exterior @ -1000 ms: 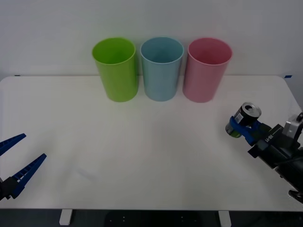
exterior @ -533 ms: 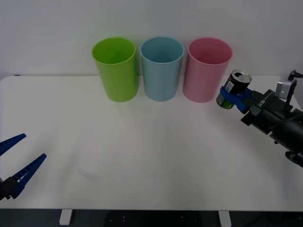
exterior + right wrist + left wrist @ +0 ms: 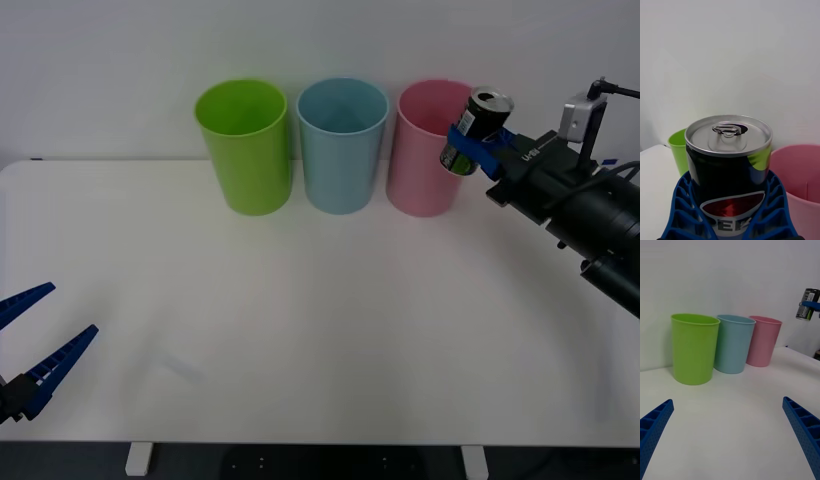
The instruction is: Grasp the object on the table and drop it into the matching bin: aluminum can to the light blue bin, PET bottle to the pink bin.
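The aluminum can, dark with a silver pull-tab top, is in the air at the height of the pink bin's rim, at that bin's right edge. My right gripper is shut on the can's lower body, and the can leans slightly. In the right wrist view the can sits between the blue fingers, with the pink bin behind it. The light blue bin stands just left of the pink one. My left gripper is open, raised above the white table's front left.
A lime green bin stands left of the light blue bin; all three line the table's far edge against a white wall. The left wrist view shows the row of bins and the raised can far off.
My right gripper has carried the can up from above the table's right side and toward the far left, from lower in the air to the pink bin's rim. The left arm has not moved.
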You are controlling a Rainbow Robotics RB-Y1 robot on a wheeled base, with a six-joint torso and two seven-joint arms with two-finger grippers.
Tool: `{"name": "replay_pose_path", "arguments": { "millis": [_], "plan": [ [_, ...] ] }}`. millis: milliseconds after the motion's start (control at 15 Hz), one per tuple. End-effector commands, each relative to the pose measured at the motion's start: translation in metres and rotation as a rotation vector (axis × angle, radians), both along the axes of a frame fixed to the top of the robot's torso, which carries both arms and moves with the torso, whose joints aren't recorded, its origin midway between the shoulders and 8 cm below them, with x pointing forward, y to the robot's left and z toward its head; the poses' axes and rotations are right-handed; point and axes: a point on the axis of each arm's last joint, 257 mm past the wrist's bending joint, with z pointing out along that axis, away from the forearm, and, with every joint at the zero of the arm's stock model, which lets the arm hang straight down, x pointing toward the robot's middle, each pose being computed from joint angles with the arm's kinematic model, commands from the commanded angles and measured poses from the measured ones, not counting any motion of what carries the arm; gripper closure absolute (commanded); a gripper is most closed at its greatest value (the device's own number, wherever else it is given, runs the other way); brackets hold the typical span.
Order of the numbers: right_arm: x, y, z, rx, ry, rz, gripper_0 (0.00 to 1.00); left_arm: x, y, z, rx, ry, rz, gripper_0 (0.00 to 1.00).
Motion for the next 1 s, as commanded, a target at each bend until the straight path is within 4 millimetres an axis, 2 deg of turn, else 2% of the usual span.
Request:
{"name": "replay_pose_path", "arguments": {
  "millis": [67, 400, 1000],
  "plan": [
    [0.006, 0.012, 0.014, 0.004, -0.007, 0.012, 1.0, 0.0, 0.0, 0.0, 0.0, 0.0, 0.0, 0.0],
    [0.021, 0.034, 0.028, -0.029, -0.02, 0.034, 1.0, 0.0, 0.0, 0.0, 0.0, 0.0, 0.0, 0.0],
    [0.095, 0.083, 0.054, -0.031, -0.002, 0.026, 1.0, 0.0, 0.0, 0.0, 0.0, 0.0, 0.0, 0.0]
  ]
}}
